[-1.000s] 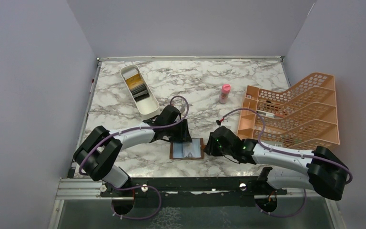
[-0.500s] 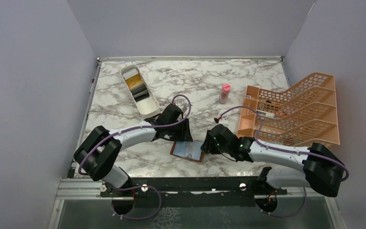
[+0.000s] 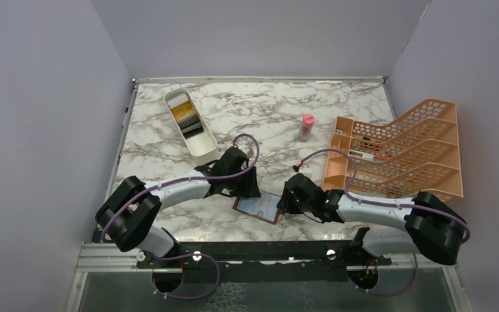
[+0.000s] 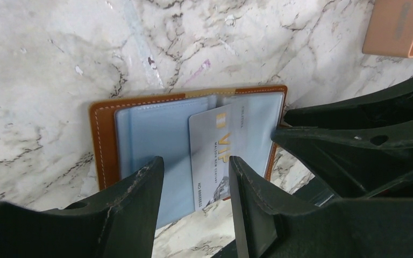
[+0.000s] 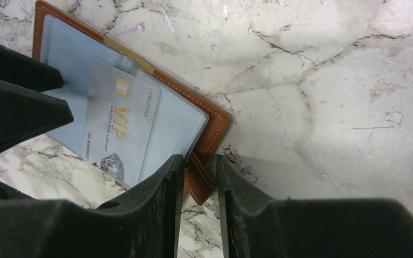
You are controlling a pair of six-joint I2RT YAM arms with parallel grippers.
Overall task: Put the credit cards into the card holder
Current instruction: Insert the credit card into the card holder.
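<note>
Where wallet [image 3: 258,207] lies, walled marbled table [image 3: 279,110]

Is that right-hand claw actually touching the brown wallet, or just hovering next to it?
Touching. In the right wrist view, the brown edge of the wallet sits pinched between the two fingers of the right gripper.

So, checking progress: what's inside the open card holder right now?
One pale VIP card lies on the card holder's blue lining. Anything beneath the card is hidden.
</note>
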